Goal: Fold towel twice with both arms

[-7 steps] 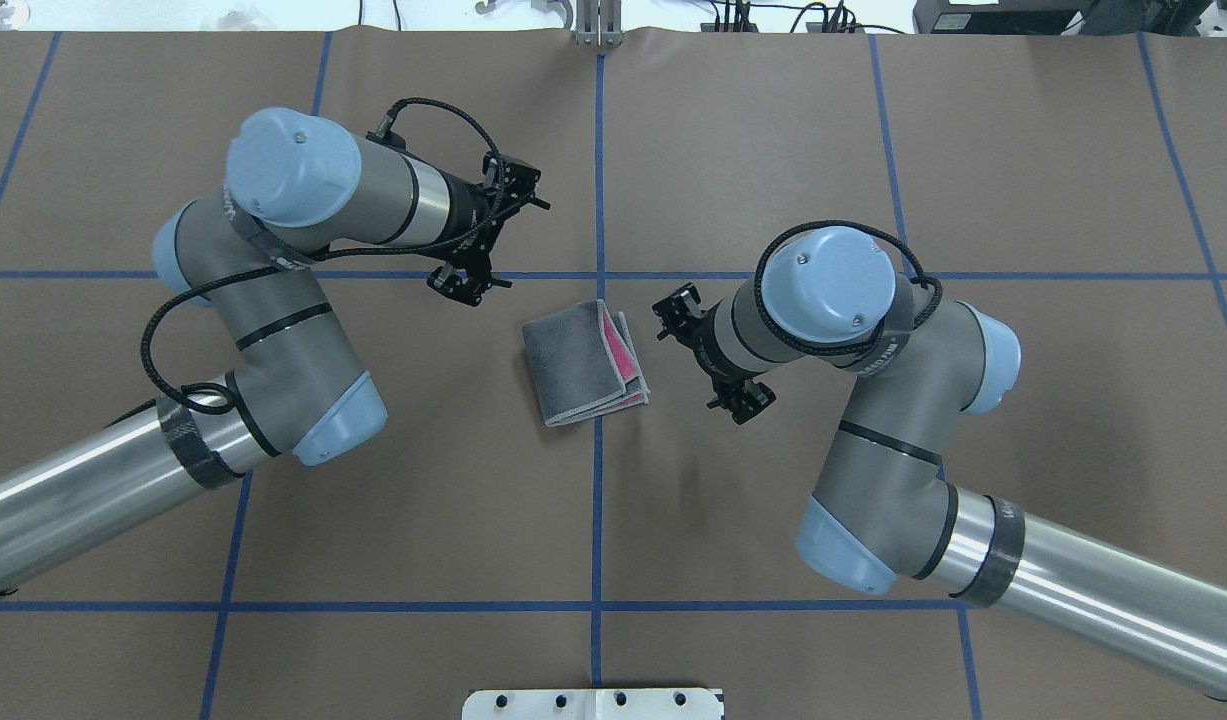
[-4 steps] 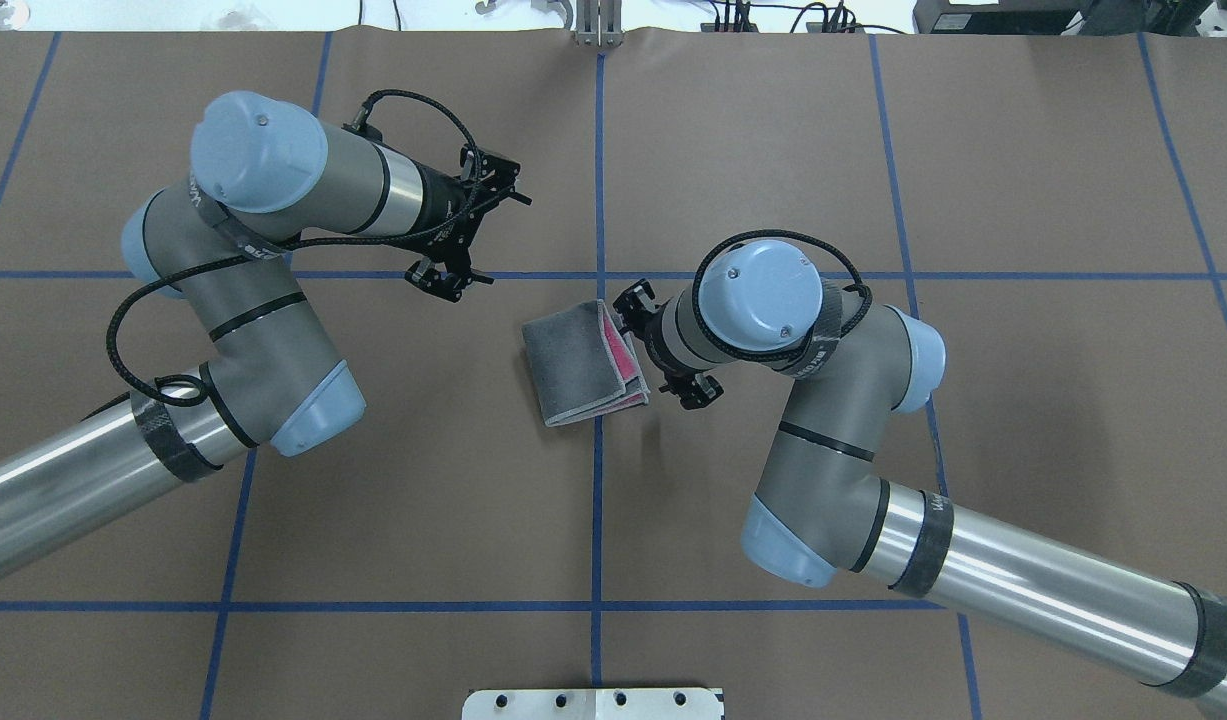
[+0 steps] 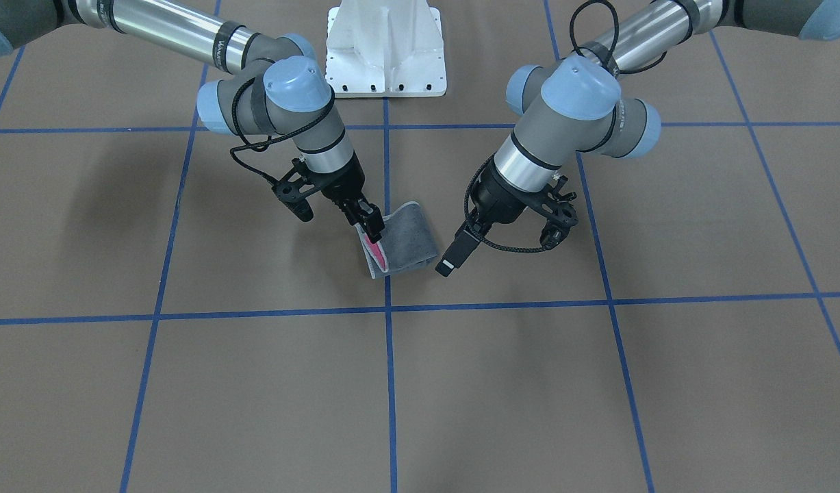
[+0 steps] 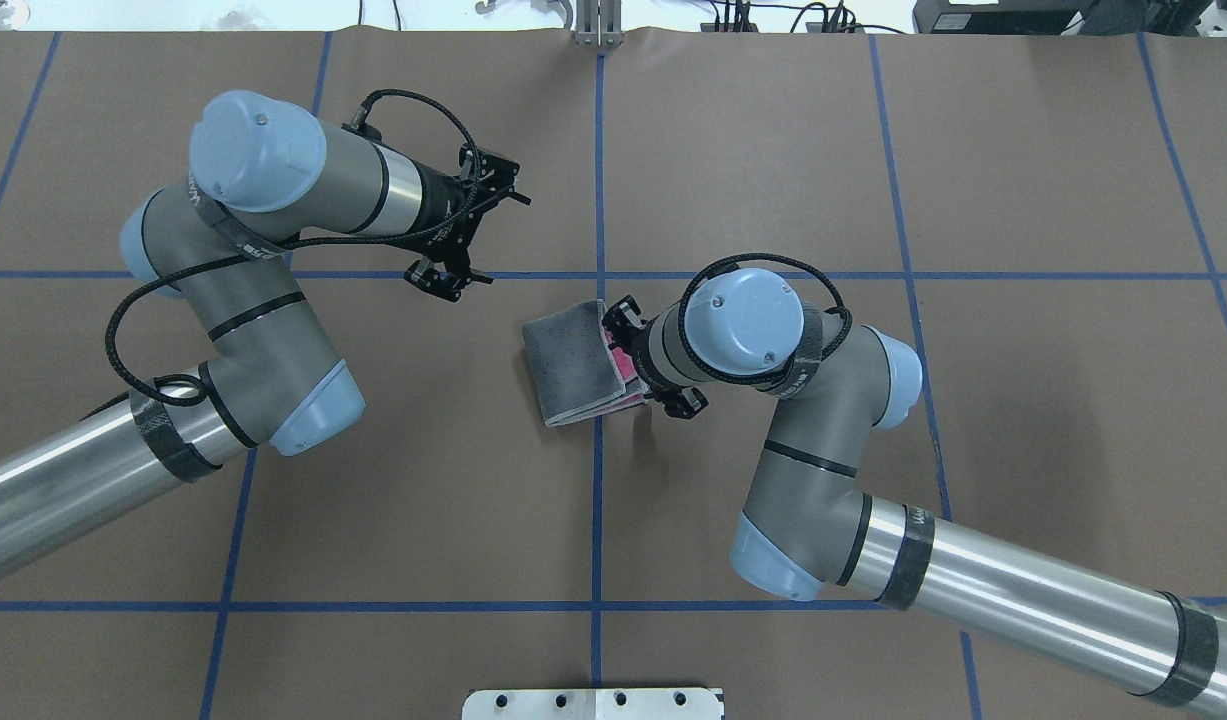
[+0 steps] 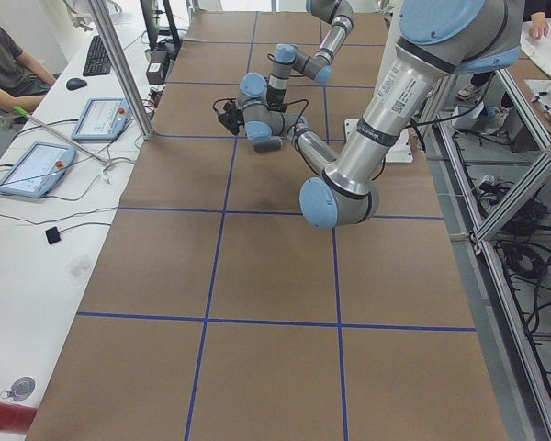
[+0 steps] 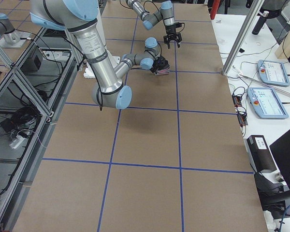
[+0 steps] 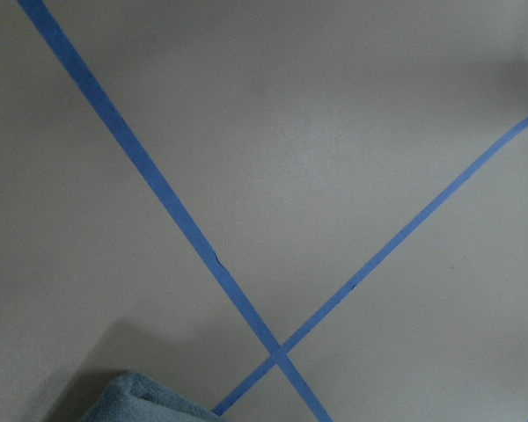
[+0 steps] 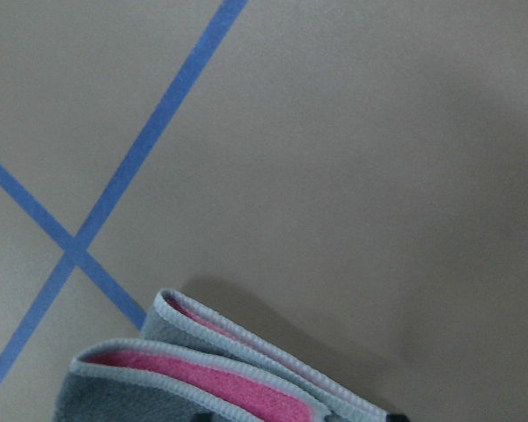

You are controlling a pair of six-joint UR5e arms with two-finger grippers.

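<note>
The towel [image 4: 573,365] lies folded at the table's centre, dark grey face up, with pink layers showing along its open edge. It also shows in the front view [image 3: 409,239]. My right gripper [image 3: 372,224] is partly open, with its tips resting on that pink open edge. In the overhead view my right gripper hides part of it. The right wrist view shows the layered pink and grey edges [image 8: 202,378] close below. My left gripper [image 3: 447,266] is open and empty, hovering just beside the towel's opposite folded edge. A grey corner of the towel shows in the left wrist view [image 7: 141,406].
The white pedestal base [image 3: 385,48] stands at the robot's side of the table. Blue tape lines [image 4: 598,500] cross the brown table cover. In the left side view a side bench holds tablets [image 5: 28,170], and a seated person [image 5: 0,64] is beside it.
My right arm has swung left until its gripper reached the towel's pink edge. My left arm drew back slightly to the left, then held still. The towel has not moved.
</note>
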